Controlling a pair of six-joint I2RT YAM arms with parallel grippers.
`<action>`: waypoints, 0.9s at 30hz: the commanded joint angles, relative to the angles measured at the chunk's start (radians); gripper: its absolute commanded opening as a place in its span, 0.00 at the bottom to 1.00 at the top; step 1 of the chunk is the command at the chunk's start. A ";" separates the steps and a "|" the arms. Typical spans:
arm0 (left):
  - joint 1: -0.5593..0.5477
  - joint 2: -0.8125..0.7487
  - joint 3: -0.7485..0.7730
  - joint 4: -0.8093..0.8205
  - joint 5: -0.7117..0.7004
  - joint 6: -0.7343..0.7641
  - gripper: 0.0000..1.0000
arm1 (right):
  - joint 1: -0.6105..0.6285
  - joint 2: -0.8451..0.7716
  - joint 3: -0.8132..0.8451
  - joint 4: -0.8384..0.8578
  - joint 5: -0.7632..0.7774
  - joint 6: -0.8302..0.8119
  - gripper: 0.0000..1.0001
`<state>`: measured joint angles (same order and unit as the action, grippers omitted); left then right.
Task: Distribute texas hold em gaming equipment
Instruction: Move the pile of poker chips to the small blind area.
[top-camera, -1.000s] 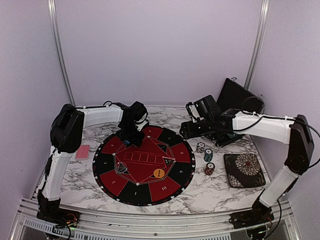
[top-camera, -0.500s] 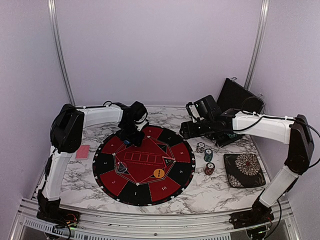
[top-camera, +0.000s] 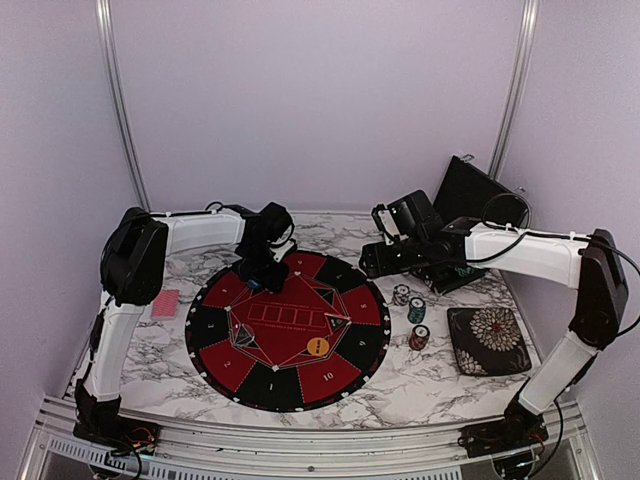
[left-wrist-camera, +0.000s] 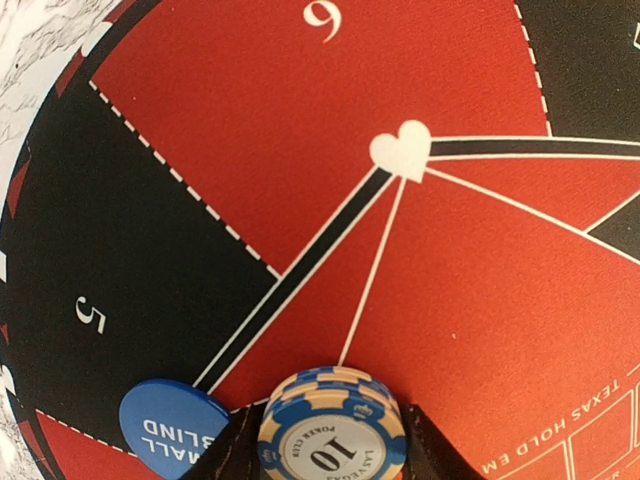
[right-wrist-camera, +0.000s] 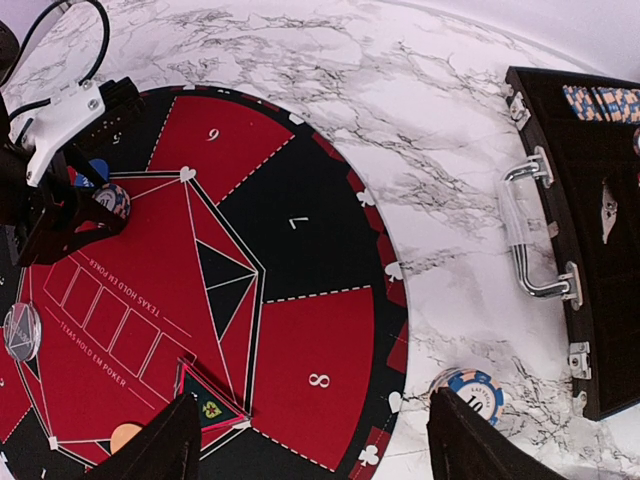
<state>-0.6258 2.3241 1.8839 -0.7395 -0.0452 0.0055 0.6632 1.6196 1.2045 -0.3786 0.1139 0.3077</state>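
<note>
My left gripper (top-camera: 262, 277) is low over the far left of the round red-and-black poker mat (top-camera: 300, 380). In the left wrist view it (left-wrist-camera: 335, 420) is shut on a small stack of blue-and-cream poker chips (left-wrist-camera: 332, 445) marked 10. The stack is over a red field beside a blue "small blind" button (left-wrist-camera: 168, 422). My right gripper (top-camera: 372, 262) hovers open and empty over the mat's far right edge, with its fingers (right-wrist-camera: 165, 445) wide apart. Three chip stacks (top-camera: 401, 295) (top-camera: 417, 310) (top-camera: 419, 337) stand on the marble right of the mat. An orange disc (top-camera: 318, 347) lies on the mat.
The open black hinged case (top-camera: 468, 195) stands at the back right and holds more chips (right-wrist-camera: 600, 102). A dark flower-patterned tray (top-camera: 488, 341) lies at the right. A pink-backed card (top-camera: 166, 303) lies on the marble left of the mat. A clear disc (right-wrist-camera: 22, 330) lies on the mat.
</note>
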 joint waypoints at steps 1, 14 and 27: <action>0.013 0.032 -0.008 -0.072 0.005 0.002 0.49 | -0.004 0.009 -0.003 -0.005 0.001 0.012 0.75; 0.014 0.031 -0.024 -0.080 0.076 0.002 0.47 | -0.004 0.013 -0.003 -0.002 -0.001 0.013 0.76; 0.000 0.011 -0.035 -0.078 0.082 -0.060 0.53 | -0.004 0.011 -0.006 0.001 -0.005 0.013 0.75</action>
<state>-0.6167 2.3238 1.8805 -0.7406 0.0116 -0.0231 0.6632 1.6253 1.2045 -0.3779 0.1135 0.3111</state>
